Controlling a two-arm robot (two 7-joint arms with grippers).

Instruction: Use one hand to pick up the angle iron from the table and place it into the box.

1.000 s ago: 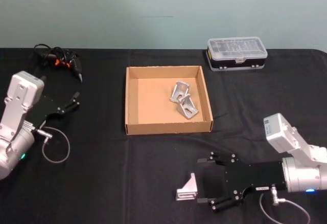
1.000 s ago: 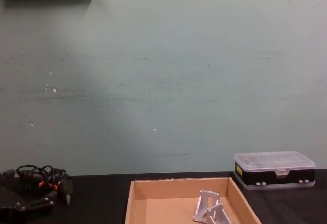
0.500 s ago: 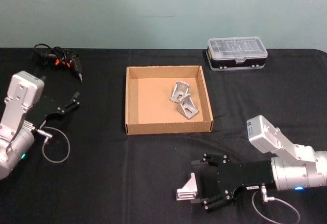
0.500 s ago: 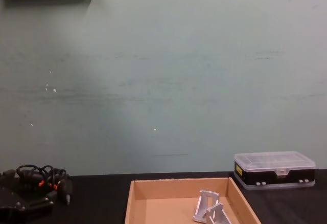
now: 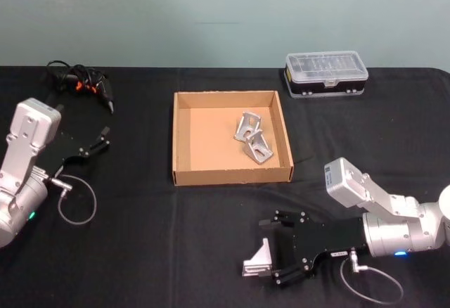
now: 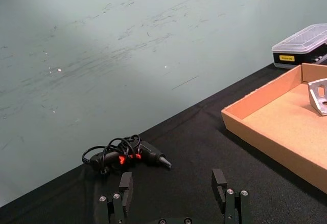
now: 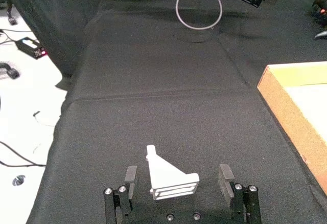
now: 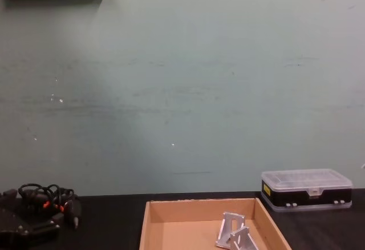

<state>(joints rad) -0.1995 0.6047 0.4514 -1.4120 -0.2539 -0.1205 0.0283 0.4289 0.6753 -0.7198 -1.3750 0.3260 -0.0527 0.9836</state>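
Right claw has come down toward the table and slightly left since a second ago: then its tips stopped just short of the angle iron, now the fingers stand on either side of it, spread wide, not touching metal as far as I can see. Angle iron itself has not shifted; it sits on the near table, well apart from the box. It is pale silvery metal, a triangular gusset rising from a slotted base. Table cover is matte black cloth with faint creases. Box is tan cardboard, shallow, low-walled, with two other angle irons leaning together near its right wall. Left claw is unchanged, parked at the left side, fingers apart. Behind: a black case with a clear lid, and a black corded tool.
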